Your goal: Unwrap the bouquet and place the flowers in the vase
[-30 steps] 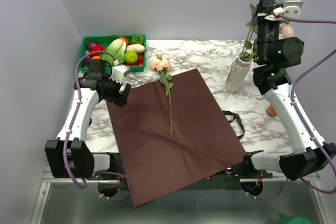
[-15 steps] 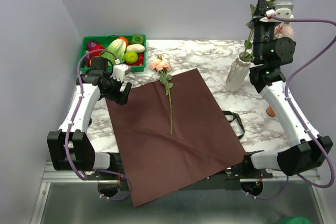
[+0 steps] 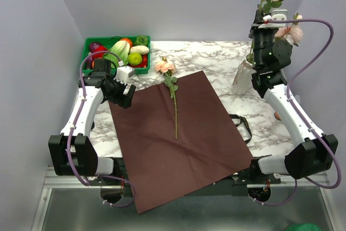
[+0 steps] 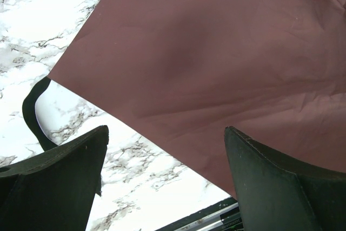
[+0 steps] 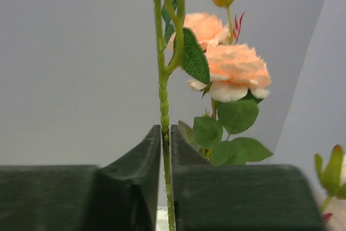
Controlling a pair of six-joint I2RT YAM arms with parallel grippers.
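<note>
Rose stem (image 5: 164, 96) has shifted left, above the vase (image 3: 243, 78); right gripper (image 5: 166, 129) flanks it closely, but pinching or just released cannot be told. Left gripper (image 4: 166, 131) hangs spread over the paper (image 4: 216, 52). One rose (image 3: 174, 94) remains there.

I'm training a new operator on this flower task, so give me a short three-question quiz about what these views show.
1. True or false: the left gripper is gripping the maroon paper.
2. How many roses lie flat on that paper?
3. The right gripper closely flanks: A) a black ribbon B) a rose stem C) the vase rim

Key: 1 false, it hangs open above the paper; 2 one; 3 B.
</note>
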